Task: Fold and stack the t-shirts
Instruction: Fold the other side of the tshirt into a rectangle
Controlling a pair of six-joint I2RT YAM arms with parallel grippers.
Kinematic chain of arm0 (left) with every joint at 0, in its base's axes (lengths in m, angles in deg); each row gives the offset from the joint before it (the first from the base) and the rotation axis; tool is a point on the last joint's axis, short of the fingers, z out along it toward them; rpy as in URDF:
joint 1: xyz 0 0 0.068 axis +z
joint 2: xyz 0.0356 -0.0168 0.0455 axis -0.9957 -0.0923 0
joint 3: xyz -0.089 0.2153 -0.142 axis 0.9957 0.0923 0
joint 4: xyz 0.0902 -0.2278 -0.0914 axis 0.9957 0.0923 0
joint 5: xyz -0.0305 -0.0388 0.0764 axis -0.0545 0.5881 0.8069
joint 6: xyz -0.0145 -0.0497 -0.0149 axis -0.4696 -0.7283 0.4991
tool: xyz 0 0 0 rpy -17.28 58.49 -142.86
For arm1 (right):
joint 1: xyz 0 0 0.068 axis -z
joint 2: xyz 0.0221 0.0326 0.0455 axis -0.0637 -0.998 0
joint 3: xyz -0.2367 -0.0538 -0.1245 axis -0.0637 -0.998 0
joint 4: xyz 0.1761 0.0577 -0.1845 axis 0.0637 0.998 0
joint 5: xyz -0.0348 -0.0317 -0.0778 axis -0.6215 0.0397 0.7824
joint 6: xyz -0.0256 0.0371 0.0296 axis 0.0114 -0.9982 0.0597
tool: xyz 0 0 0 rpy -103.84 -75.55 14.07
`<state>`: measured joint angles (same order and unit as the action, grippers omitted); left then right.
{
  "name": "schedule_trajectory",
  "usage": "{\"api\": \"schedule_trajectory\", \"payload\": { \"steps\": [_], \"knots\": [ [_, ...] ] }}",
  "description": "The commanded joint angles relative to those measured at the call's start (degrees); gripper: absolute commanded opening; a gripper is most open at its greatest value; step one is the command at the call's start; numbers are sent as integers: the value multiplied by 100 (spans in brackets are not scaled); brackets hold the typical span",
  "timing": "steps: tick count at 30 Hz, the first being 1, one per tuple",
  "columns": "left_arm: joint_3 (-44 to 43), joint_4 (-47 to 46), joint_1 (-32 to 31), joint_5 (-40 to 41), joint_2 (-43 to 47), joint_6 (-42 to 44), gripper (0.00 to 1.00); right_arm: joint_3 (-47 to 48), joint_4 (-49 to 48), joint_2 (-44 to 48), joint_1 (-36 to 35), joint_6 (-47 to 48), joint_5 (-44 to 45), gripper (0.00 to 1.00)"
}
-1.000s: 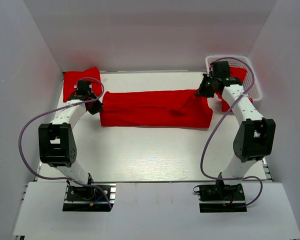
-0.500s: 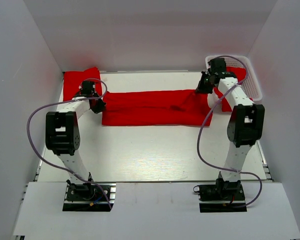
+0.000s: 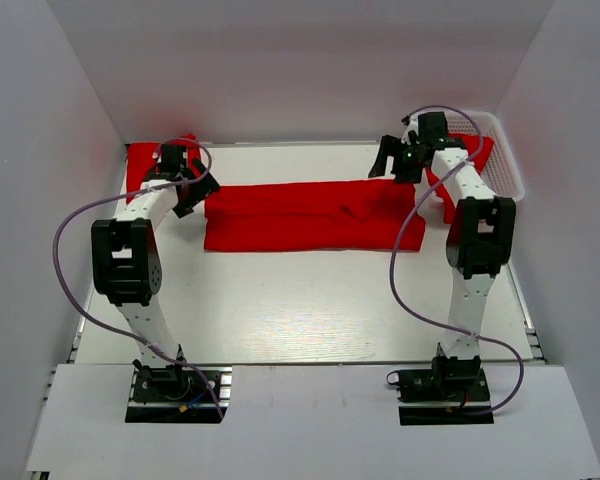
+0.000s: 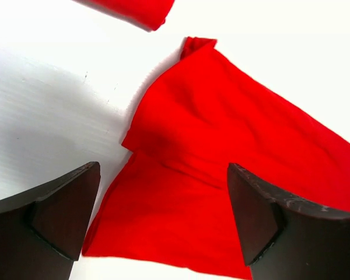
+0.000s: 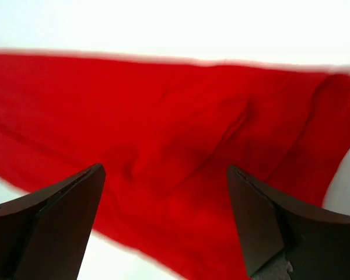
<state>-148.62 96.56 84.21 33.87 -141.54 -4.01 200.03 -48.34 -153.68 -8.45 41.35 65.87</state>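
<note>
A long, folded bright red cloth t-shirt [image 3: 310, 215] is laid flat across the far half of the white table [image 3: 300, 310], between the two arms. The left gripper [image 3: 188, 178] is held spread wide at its left end, nothing grasped; the right gripper [image 3: 392, 160] is likewise spread and empty over its right end. A second red t-shirt [image 3: 140, 165] is seen at the far left corner.

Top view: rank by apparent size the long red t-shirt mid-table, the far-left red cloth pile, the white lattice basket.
1. long red cloth t-shirt, clearly largest
2. white plastic lattice basket, partly hidden
3. red cloth pile, close call
</note>
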Motion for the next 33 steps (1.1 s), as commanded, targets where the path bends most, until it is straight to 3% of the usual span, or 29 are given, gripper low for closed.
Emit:
{"api": "schedule_trajectory", "payload": {
  "steps": [1, 5, 9, 19, 33],
  "knots": [
    [-117, 144, -47, -153, 521, 300, 100, -689, -65, 848, -39, 204, -728, 90],
    [251, -328, -100, -1066, 635, 599, 100, -2111, -337, 1428, -100, 72, -1239, 90],
    [595, -708, -152, -1656, 636, 652, 100, -2642, -610, 1499, -214, -51, -1722, 90],
    [718, -884, -469, -2034, 206, 652, 100, -2362, -918, 858, -443, -288, -1793, 90],
    [938, -884, -522, -1842, 73, 652, 100, -2528, -1480, 506, -461, -894, -1520, 90]
  ]
}}
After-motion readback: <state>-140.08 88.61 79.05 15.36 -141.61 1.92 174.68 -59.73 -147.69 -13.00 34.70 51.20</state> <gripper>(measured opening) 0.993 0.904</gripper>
